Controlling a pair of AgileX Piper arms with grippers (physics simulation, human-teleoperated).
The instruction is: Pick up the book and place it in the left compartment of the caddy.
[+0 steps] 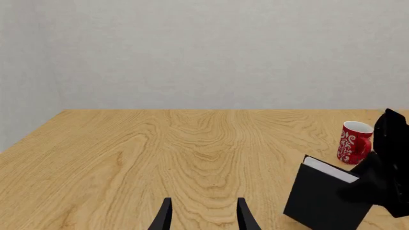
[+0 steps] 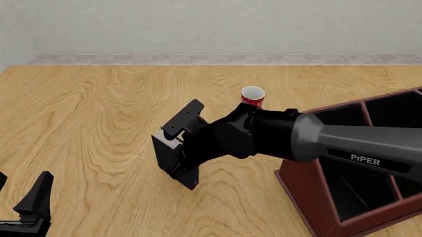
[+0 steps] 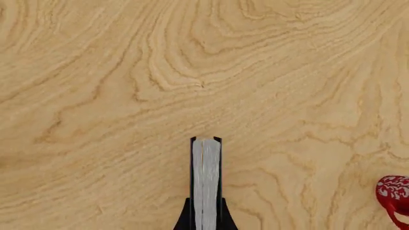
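**Right now: book clamped in right gripper, off the table beside the caddy**

Right gripper (image 2: 179,157) has its fingers clamped on the book (image 2: 173,155), one on each cover. In the right wrist view the white page edges (image 3: 206,184) run straight out between the two dark fingers (image 3: 186,218), covers pressed tight against them. Book is black, tilted w/ its top leaning away from the arm, and seems lifted clear of the table (image 2: 99,123), though the gap under it is hard to judge. It sits left of the caddy (image 2: 310,197), near it but not over it.

Caddy is at the front view's right edge, partly cut off by the frame. Reddish-brown walls, black inside, w/ dividers. Left compartment (image 2: 346,190) is the long slot nearest the book; what shows of it holds nothing, but the right arm (image 2: 343,143) crosses over its far part. Smaller sections further right show only dark lining.

Red cup (image 2: 252,96) w/ white pattern stands upright on the table behind the arm, apart from book and caddy.

Left gripper (image 1: 202,215) sits low over bare wood at the near left, fingers apart, nothing between them.
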